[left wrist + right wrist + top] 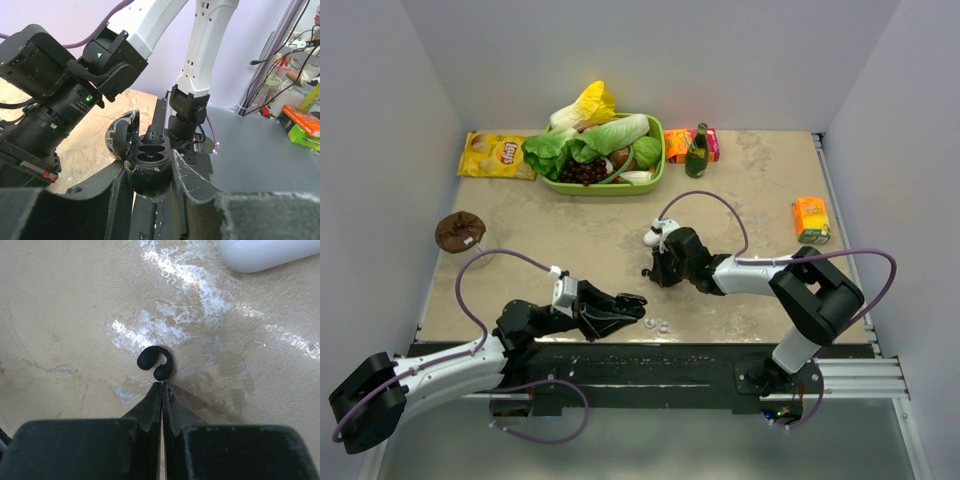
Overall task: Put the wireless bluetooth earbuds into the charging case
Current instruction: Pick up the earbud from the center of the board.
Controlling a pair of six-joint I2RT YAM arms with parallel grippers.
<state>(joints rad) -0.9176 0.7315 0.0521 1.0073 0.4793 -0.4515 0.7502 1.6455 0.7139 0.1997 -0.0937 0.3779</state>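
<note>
Beige counter [60, 315] carries 1 black bud [155, 364] just beyond the right pincer [162, 386], whose jaws are pressed together, seemingly on nothing. Left pincer [150, 175] clamps the open case [149, 150]. Best to reopen, straddle the bud, then close squarely so it cannot squirt out.

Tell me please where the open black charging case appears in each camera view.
Top external: black case low centre, in the left hand.
Left wrist: black case at centre, lid open, between the fingers.
Right wrist: not in it.
Shared landmark: the tan table.
</note>
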